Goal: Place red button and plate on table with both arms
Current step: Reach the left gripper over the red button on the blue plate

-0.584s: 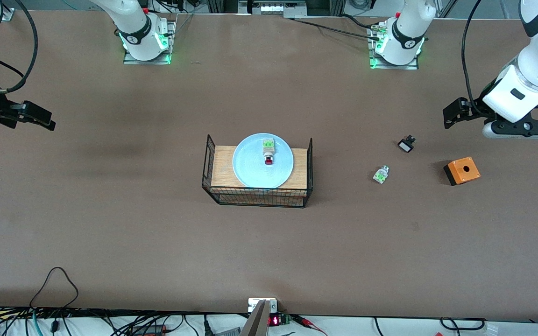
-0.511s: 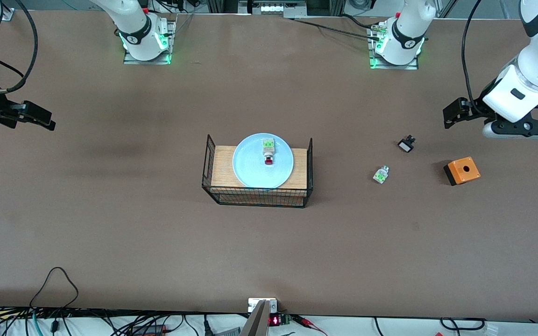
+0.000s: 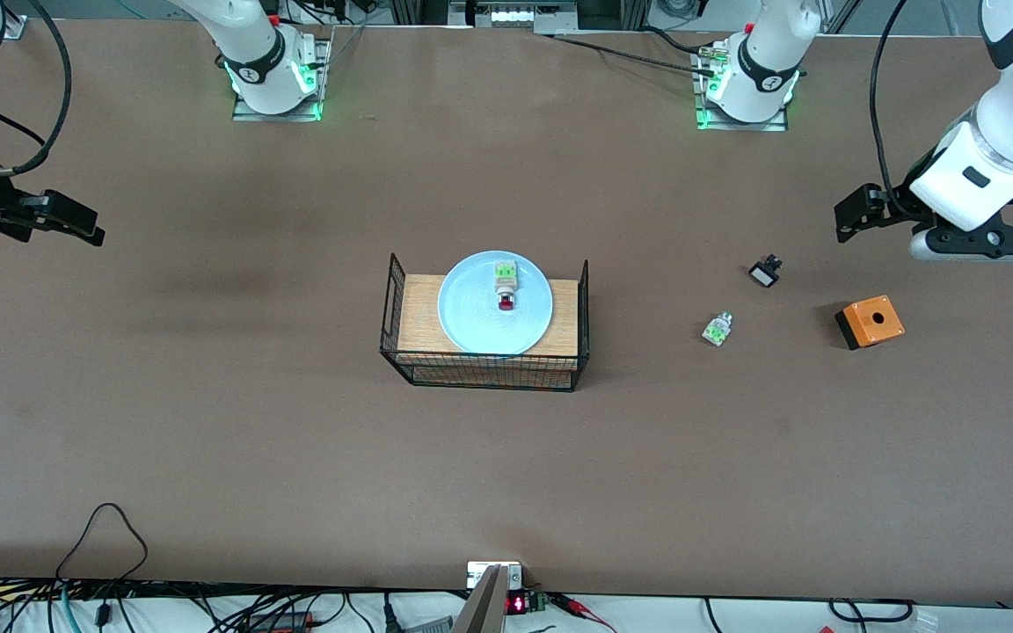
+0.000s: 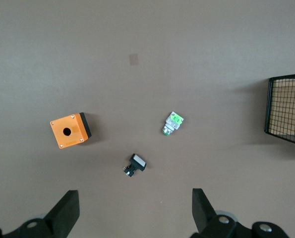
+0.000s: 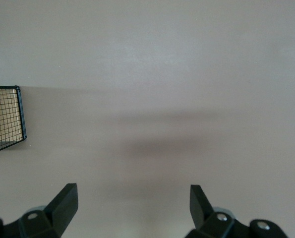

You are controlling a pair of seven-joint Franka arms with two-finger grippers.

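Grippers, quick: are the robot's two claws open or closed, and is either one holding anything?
Left gripper: open, holding nothing, up over the table near the orange box.
Right gripper: open, holding nothing, over bare table.

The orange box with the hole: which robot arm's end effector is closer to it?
The left. The left end effector, open, hangs over the table near the orange box at the left arm's end. The right end effector, also open, waits at the right arm's end, past the wire basket.
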